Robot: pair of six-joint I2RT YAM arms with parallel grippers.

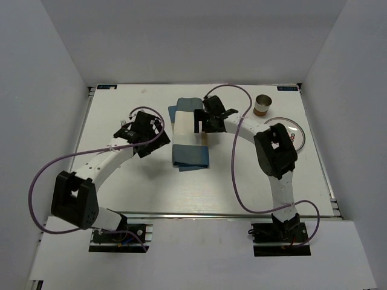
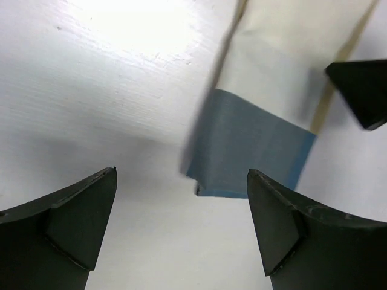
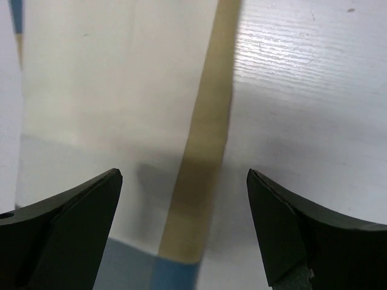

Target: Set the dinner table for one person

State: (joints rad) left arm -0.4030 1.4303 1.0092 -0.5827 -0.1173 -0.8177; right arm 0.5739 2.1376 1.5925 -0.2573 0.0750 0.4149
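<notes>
Both released and empty, the left gripper (image 2: 181,175) and right gripper (image 3: 181,175) should pinch opposite edges of the folded placemat (image 1: 190,156) and spread it flat on the tabletop (image 1: 181,193).

Table (image 1: 133,181): white, faint wood grain. Cloth (image 1: 190,156), centre of frame: blue ends, cream middle, tan stripe down right side. Cup (image 1: 263,106), upper right: tan outside, dark inside. Plate (image 1: 302,140), right: pale, dark rim, reddish specks. Arms (image 1: 100,163): white, black joints. Cables (image 1: 236,181): purple.
</notes>
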